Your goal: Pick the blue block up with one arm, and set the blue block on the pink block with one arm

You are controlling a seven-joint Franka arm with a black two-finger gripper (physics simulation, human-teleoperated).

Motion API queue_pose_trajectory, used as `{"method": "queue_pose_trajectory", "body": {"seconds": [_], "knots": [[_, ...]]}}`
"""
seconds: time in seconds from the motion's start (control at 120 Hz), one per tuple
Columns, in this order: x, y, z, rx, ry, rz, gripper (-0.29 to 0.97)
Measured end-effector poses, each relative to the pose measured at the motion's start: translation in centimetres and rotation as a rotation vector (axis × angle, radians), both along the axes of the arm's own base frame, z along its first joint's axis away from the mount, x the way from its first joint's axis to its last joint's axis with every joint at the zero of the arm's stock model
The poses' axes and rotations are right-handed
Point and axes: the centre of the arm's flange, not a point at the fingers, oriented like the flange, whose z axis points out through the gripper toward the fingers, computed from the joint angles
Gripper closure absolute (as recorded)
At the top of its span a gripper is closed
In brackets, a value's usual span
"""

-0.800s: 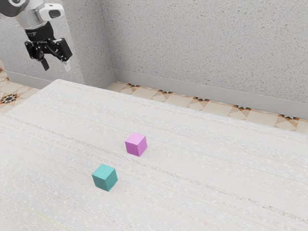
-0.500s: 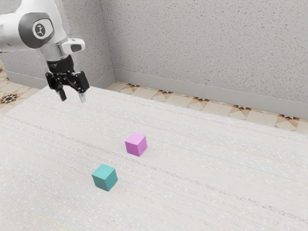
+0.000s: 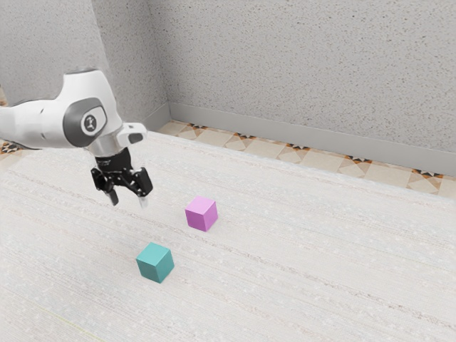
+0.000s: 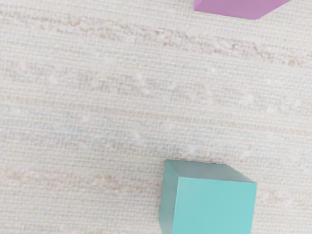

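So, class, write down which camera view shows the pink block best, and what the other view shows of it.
The exterior view: the pink block appears whole there, resting on the table, apart from the blue block. The wrist view catches just a cropped slice of the pink block.

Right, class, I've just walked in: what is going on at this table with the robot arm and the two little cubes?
The robot's black two-finger gripper hangs open and empty above the pale table. The small blue-green cube and the small pink cube both sit on the table, apart from each other. The gripper is to the exterior view's left of the pink cube. Nothing has been picked up yet.
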Motion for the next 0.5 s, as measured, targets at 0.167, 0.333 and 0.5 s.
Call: {"method": "queue_pose_trajectory", "body": {"seconds": [0.167, 0.333, 0.5], "knots": [[-0.5, -0.4, -2.9, 0.018, -0.019, -0.001, 0.04], [0.2, -3.0, -4.5, 0.032, -0.037, -0.05, 0.04], [-1.0, -5.2, -6.4, 0.02, -0.013, -0.079, 0.04]]}}
